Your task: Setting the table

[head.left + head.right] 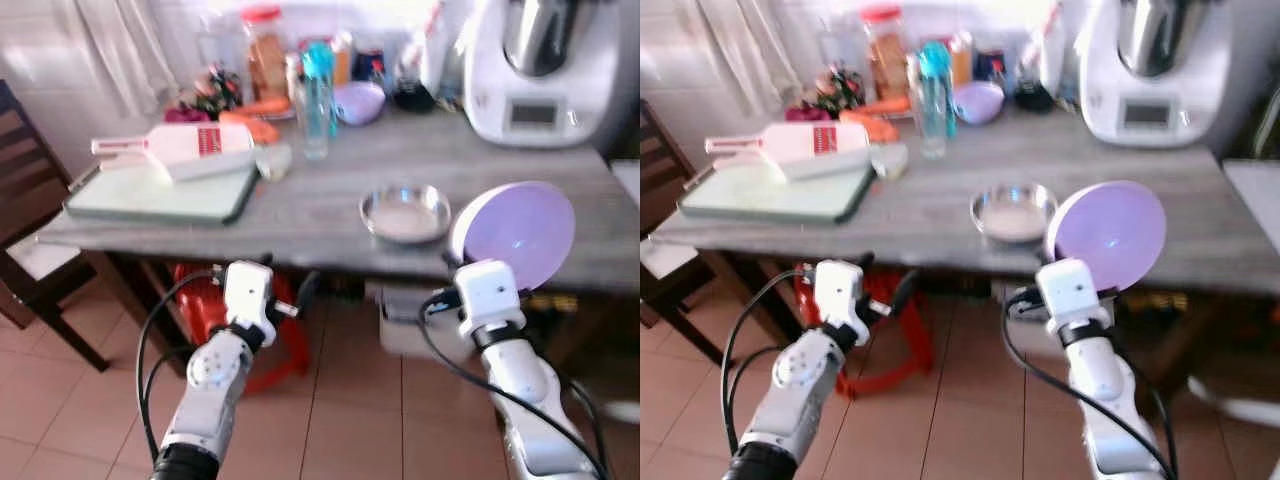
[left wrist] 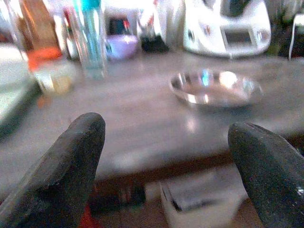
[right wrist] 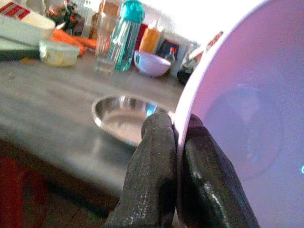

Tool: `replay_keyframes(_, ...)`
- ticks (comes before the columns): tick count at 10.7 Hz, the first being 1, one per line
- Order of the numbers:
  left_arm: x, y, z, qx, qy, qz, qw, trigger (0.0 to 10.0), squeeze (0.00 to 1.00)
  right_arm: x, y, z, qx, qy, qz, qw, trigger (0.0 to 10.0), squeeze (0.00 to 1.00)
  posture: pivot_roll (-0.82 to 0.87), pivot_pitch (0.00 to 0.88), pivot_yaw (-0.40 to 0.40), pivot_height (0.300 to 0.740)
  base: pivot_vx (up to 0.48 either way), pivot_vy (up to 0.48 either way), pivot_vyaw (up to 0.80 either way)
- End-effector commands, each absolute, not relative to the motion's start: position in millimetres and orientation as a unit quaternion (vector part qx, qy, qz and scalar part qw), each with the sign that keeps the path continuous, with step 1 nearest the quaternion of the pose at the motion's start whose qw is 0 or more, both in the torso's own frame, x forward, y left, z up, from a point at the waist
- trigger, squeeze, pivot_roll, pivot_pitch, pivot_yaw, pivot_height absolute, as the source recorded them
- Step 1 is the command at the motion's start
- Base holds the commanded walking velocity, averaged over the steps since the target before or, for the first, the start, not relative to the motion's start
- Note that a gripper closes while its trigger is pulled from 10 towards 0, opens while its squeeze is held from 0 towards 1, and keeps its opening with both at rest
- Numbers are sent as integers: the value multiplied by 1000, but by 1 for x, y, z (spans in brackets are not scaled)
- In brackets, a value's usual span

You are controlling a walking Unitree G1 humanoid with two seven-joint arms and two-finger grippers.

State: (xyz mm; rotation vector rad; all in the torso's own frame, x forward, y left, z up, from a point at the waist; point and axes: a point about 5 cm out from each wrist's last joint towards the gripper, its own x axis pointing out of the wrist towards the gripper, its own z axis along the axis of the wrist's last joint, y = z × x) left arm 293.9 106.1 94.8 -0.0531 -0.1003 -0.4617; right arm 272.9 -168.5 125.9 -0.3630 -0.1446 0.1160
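Grey wooden desk [image 1: 330, 205] fronts the robot. Right end effector [image 3: 176, 142] is clenched on the rim of a lilac bowl [image 1: 515, 232], held tilted over the near edge at four o'clock from a steel dish [image 1: 404, 213]. Left end effector [image 2: 166, 156] hangs spread, holding nothing, in front of the edge.

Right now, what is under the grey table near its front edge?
Under the table, a red stool stands on the tiled floor and a pale box sits beside it. Both arms and the purple bowl in the right gripper cover what lies further back.
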Motion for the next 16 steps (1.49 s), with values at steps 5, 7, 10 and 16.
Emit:
replay_keyframes(5,288,109,100,-22,-53,-250,967,10000,0,275,-163,133,-185,-85,68,977,10000,0,-18,0,51,740,398,0,0)
replay_keyframes(7,286,113,101,-23,-51,-247,967,10000,0,274,-159,136,-227,-101,96,964,10000,0,-21,0,47,740,193,0,0)
replay_keyframes(10,273,128,96,5,-44,-248,968,10000,0,272,-155,137,-223,-103,117,962,10000,0,-16,0,38,740,0,0,0)
replay_keyframes(16,239,152,85,51,-14,-271,961,10000,0,311,-127,145,-267,-92,301,911,10000,0,24,15,13,740,0,0,0)
